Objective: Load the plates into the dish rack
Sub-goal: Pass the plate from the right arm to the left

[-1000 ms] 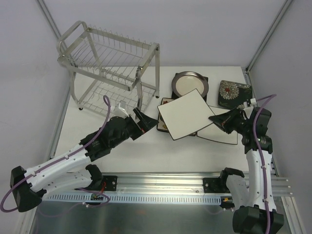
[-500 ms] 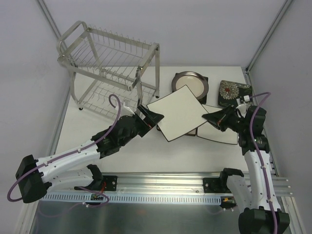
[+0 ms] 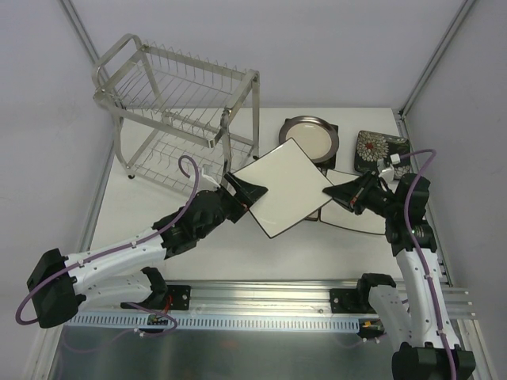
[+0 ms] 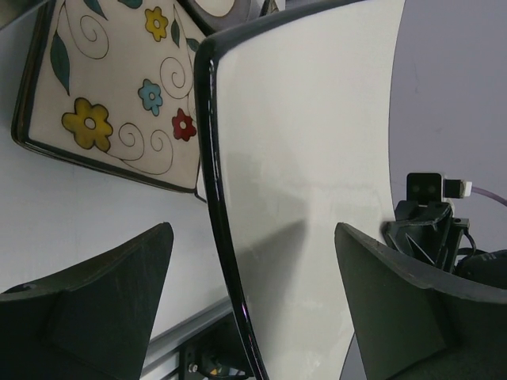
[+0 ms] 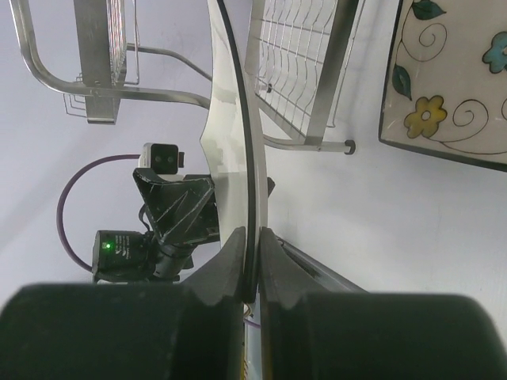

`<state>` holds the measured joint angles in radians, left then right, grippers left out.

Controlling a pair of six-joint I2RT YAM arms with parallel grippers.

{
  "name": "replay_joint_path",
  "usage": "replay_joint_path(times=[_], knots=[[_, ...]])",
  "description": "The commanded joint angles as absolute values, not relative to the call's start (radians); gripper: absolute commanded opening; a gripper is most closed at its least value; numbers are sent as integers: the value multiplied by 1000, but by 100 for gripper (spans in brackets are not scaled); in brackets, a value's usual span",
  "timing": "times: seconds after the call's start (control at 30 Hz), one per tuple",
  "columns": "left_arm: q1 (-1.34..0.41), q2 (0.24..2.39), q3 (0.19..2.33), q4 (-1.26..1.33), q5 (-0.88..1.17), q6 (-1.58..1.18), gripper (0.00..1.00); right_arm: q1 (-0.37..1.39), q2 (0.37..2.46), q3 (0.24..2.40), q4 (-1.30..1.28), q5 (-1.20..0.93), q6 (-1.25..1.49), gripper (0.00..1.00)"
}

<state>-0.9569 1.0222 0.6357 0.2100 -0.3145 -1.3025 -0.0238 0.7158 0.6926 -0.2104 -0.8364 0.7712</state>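
The white square black-rimmed plate [image 3: 283, 188] hangs tilted above the table's middle. My right gripper [image 3: 337, 192] is shut on its right corner; the right wrist view shows both pads [image 5: 252, 237] pressed on the rim. My left gripper [image 3: 249, 194] is open at the plate's left corner, and in the left wrist view the black rim [image 4: 226, 237] runs between its fingers [image 4: 119, 277] without touching them. The cream flowered plate [image 4: 119, 95] lies on the table beneath. The round grey-rimmed plate [image 3: 310, 134] and the dark plate with white blooms [image 3: 380, 150] sit at the back right. The dish rack [image 3: 174, 111] stands at the back left.
Part of another pale square plate [image 3: 360, 218] shows under the right gripper. The rack's near leg [image 3: 255, 119] stands just behind the held plate. A metal rail [image 3: 261, 297] runs along the near edge. Frame posts rise at the back corners.
The right gripper has carried the white plate left and higher. The left arm has reached in, so its fingers now straddle the plate's left corner, and they have narrowed slightly.
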Motion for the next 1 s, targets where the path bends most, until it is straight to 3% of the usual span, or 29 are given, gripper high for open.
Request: replay_joint_path(times=[0.0,0.23,0.5,0.77,0.97], knots=[[-971,999,623,307,-313,-1316,84,-17,678,718,-12,-937,877,1],[-971,1014,594,419,-261,-1292,78,-15,672,699,38,-943,917,1],[-971,997,546,526,-244,-1301,58,-15,670,695,58,-943,934,1],[-971,993,532,575,-225,-1308,48,-15,663,680,77,-953,936,1],[-971,968,529,581,-222,-1307,28,-15,657,666,77,-959,924,1]])
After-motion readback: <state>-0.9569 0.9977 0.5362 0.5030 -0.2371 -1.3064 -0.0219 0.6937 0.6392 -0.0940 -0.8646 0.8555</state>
